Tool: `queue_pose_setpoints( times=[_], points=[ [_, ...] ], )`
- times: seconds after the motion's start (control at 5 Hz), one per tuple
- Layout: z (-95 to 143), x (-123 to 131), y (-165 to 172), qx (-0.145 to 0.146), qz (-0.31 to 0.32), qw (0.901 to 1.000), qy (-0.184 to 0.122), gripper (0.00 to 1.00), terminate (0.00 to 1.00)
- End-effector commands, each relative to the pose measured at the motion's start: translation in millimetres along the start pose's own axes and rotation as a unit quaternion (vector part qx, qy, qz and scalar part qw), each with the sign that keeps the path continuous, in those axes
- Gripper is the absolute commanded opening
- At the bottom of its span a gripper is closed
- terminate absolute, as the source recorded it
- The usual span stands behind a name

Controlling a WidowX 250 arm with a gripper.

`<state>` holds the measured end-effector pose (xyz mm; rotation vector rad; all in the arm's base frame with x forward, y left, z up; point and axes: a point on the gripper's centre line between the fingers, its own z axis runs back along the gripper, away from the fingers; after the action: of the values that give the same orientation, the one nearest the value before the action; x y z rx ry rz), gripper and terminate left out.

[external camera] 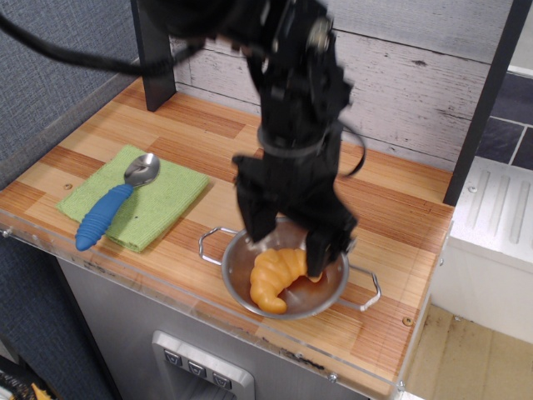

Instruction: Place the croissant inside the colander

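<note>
The orange-yellow croissant (275, 277) lies inside the shiny steel colander (235, 271) near the front edge of the wooden counter. My black gripper (285, 243) hangs just above the colander, over the croissant's upper part. Its fingers (254, 223) are spread apart on either side of the croissant and no longer clamp it. The far rim of the colander is hidden behind the gripper.
A green cloth (137, 198) lies at the left with a blue-handled spoon (108, 208) on it. A black post (154, 58) stands at the back left, before a white plank wall. A clear acrylic lip (125, 279) runs along the counter's front edge.
</note>
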<state>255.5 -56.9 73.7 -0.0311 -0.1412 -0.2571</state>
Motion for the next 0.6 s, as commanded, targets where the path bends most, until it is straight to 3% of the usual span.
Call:
queue_pose_setpoints(
  times=[0.0, 0.4],
  points=[
    [98, 13, 29, 0.037, 0.045, 0.9946, -0.086, 1.0, 0.0],
    [85, 4, 72, 0.008, 0.081, 0.9966, -0.014, 1.0, 0.0]
  ],
)
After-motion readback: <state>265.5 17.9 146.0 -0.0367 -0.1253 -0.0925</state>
